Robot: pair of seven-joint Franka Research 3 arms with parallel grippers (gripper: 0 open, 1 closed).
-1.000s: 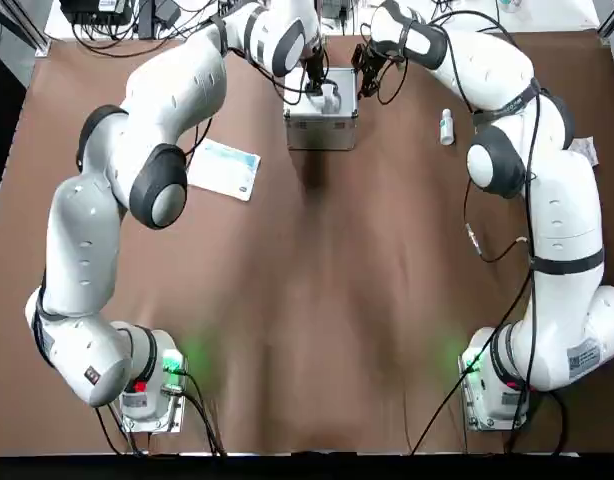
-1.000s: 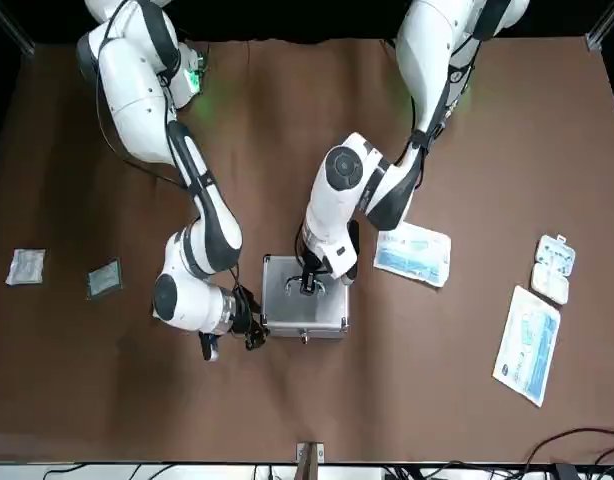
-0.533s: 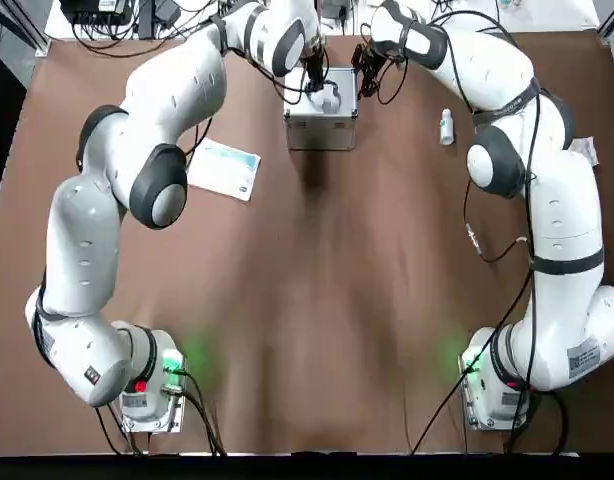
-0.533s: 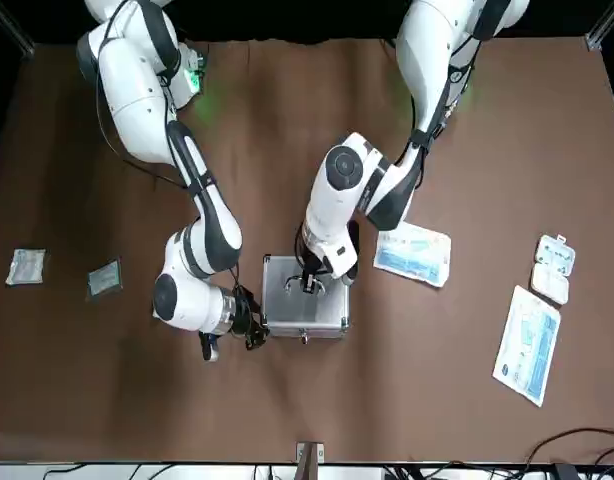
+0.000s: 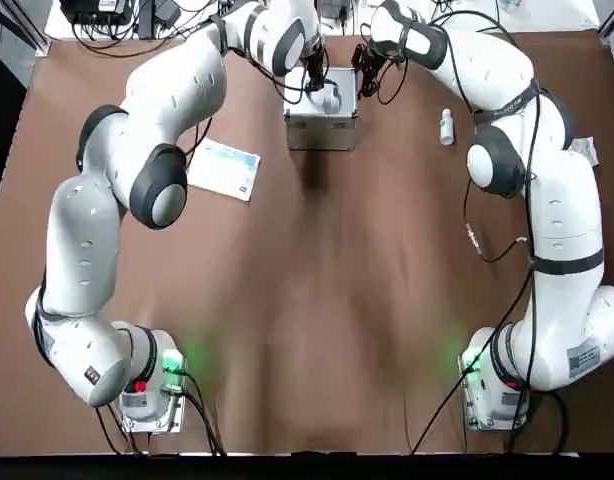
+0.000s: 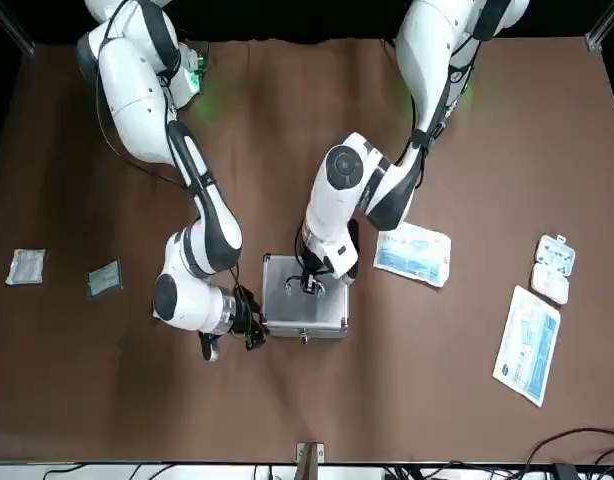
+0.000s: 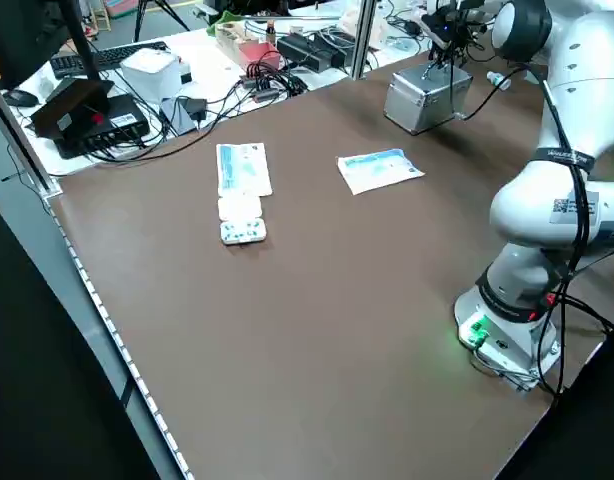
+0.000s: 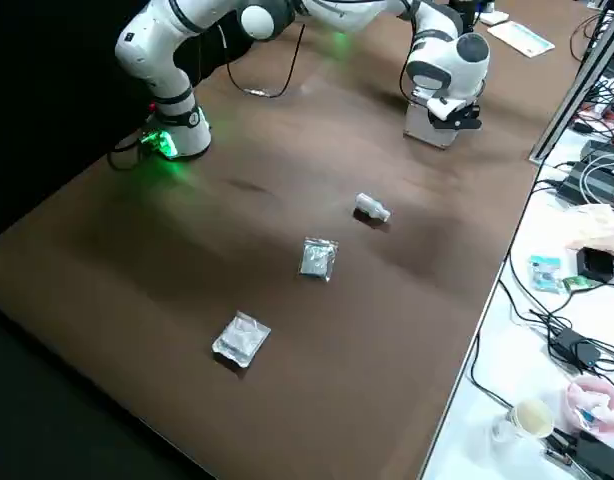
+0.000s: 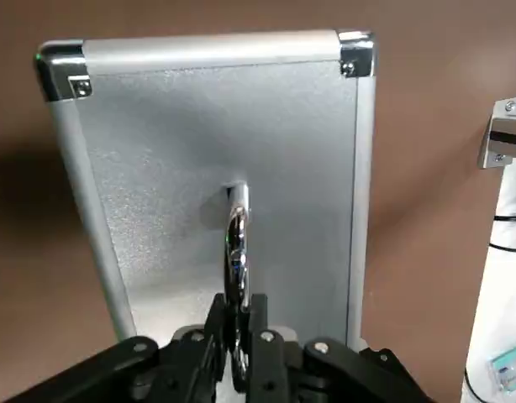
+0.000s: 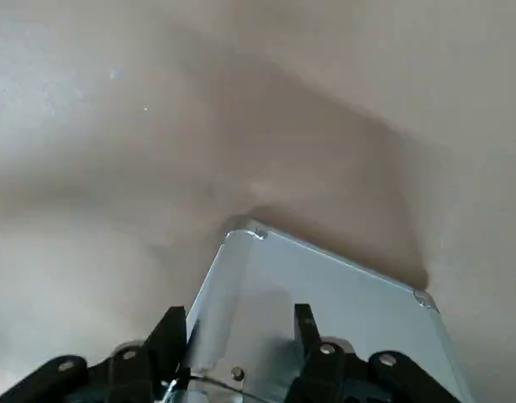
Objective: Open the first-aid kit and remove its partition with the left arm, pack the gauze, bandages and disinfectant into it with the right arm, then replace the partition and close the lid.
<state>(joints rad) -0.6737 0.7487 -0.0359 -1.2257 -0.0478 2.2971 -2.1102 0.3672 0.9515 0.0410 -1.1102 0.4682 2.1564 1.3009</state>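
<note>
Silver first-aid kit [image 5: 321,118], lid [image 9: 216,159] down, left gripper [image 9: 238,323] pinching handle [image 9: 236,252].

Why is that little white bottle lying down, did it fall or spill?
The disinfectant lies on its side on the brown table, away from the first-aid kit. No spill shows around it. Nothing else looks odd; the left gripper pinches the lid's handle.

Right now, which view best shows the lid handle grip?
Left wrist view: the left gripper is shut on the loop handle, standing upright on the lid. Top and front views show the handle only small beneath the arm; both side views show it too small to tell.
</note>
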